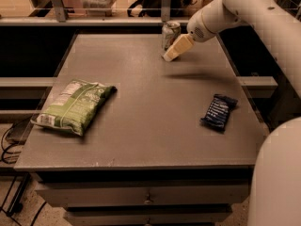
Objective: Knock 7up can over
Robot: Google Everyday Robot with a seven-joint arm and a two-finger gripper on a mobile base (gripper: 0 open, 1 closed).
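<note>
The 7up can stands upright near the far edge of the grey table, silver with green markings and a shiny top. My gripper reaches in from the upper right on a white arm. Its cream-coloured fingers point down-left and lie right against the can's front right side, covering its lower part. The gripper holds nothing.
A green chip bag lies at the table's left. A dark blue snack wrapper lies at the right. A rail and shelf run behind the table's far edge. Part of the robot's white body fills the lower right corner.
</note>
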